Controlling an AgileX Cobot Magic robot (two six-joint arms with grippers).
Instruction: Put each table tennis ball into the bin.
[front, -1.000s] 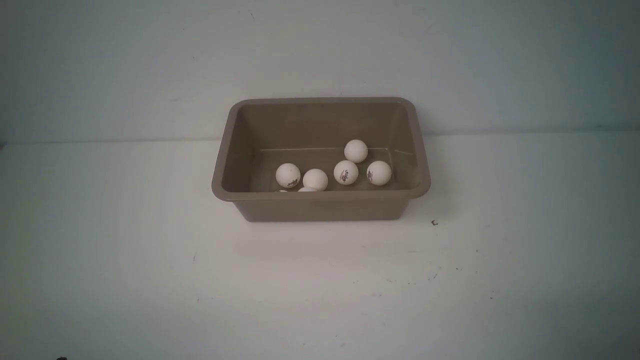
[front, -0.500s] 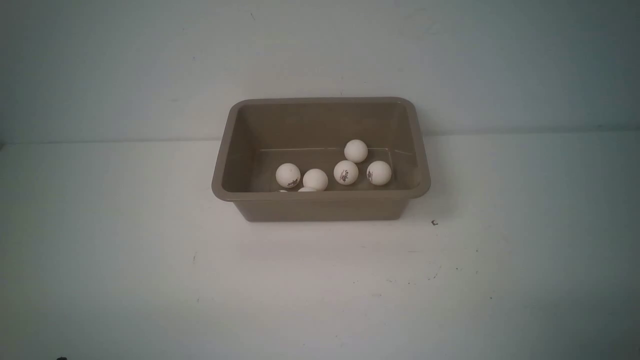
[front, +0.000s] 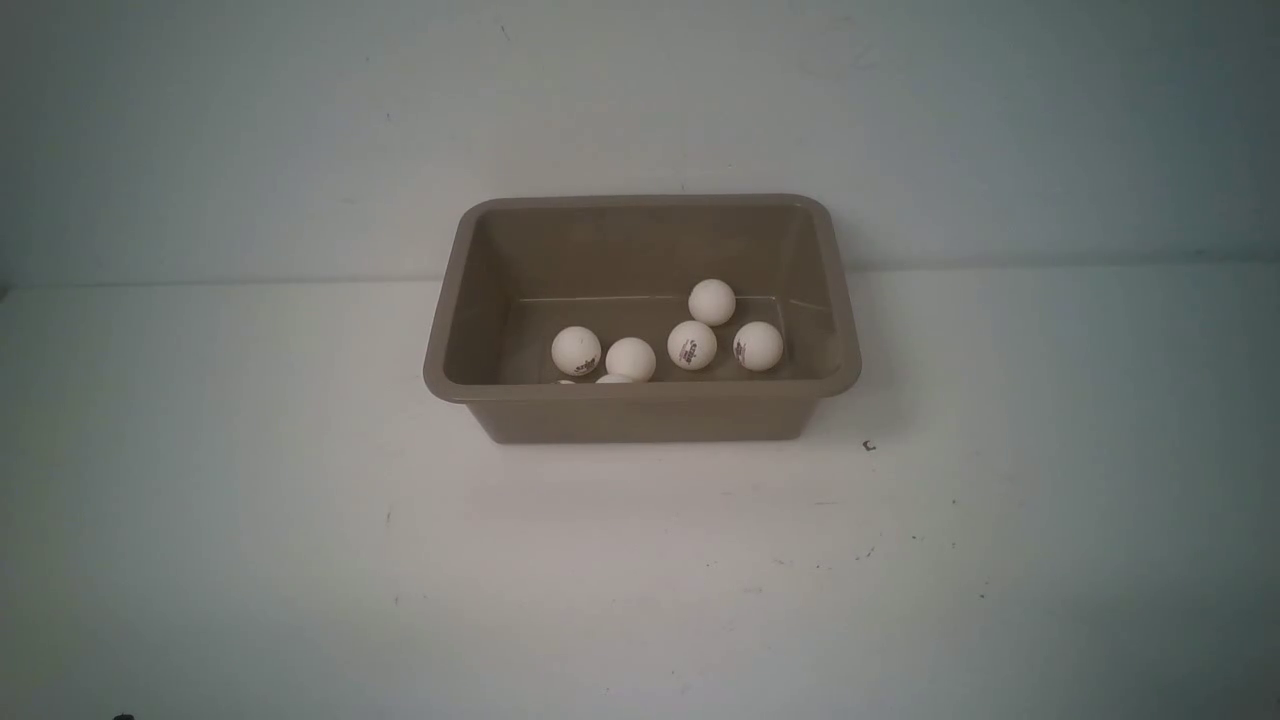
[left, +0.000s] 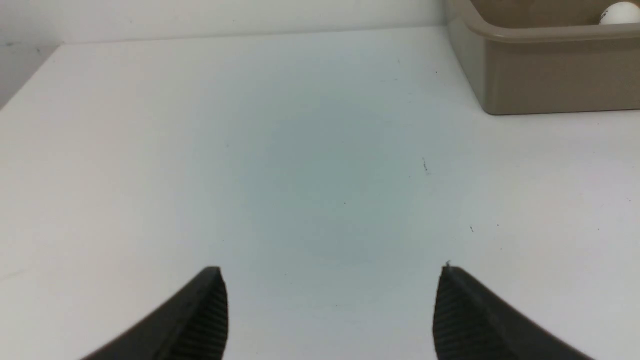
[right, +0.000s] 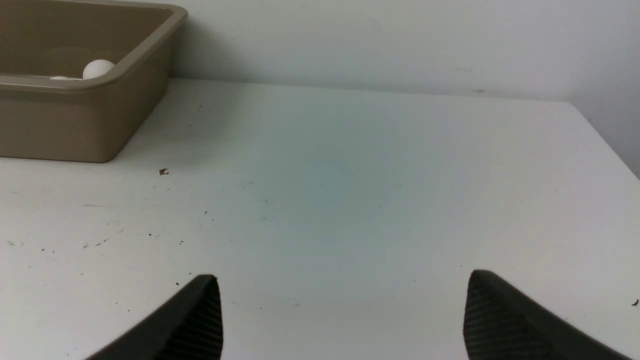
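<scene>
the table tennis balls (front: 692, 345) all lie inside the bin (front: 640, 405), which sits at the far middle of the white table (front: 300, 550). the left gripper (left: 330, 272) and right gripper (right: 342, 280) hang over bare table, well apart from the bin, fingers spread wide and holding nothing.

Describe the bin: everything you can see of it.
The bin is a rectangular taupe tub that looks like plastic, with rounded corners, a flared rim and a glossy inside. It stands upright on the white table, close to the back wall. Inside lie white table tennis balls, five in full view and more partly hidden behind the near wall. No gripper touches it.
</scene>
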